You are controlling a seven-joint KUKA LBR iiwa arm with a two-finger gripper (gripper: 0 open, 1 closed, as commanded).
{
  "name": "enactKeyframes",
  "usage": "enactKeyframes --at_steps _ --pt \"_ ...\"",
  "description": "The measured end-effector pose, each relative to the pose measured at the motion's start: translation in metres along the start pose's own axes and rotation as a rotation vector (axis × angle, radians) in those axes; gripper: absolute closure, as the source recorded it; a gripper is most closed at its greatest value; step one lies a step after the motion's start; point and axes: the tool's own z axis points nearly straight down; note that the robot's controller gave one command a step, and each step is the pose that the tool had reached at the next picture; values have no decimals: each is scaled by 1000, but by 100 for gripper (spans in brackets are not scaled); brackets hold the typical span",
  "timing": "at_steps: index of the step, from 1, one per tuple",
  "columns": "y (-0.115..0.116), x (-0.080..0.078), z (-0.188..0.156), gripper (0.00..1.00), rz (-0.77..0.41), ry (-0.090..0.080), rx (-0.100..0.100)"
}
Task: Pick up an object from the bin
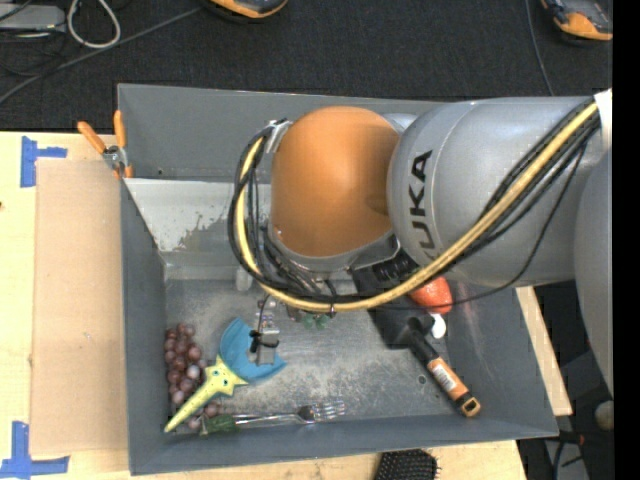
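My gripper [265, 340] reaches down from under the orange cover into the left half of the bin. Its tip is over the upper edge of a blue crescent-shaped piece [243, 355] that lies flat on the bin floor. I cannot tell whether it touches the piece. Just below left of the blue piece lies a yellow-green pointed toy [207, 392]. A bunch of dark purple plastic grapes [180, 362] sits to the left, by the bin's left wall.
A metal fork [300, 414] lies along the front wall. A black-and-orange handled tool [438, 366] lies at the right, with a red-orange object [433, 293] and a small white piece [437, 329] beside it, partly under the arm.
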Motion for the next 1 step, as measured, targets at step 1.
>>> enactKeyframes --at_steps 1 --pt "-1 -2 -5 0 5 -8 -2"
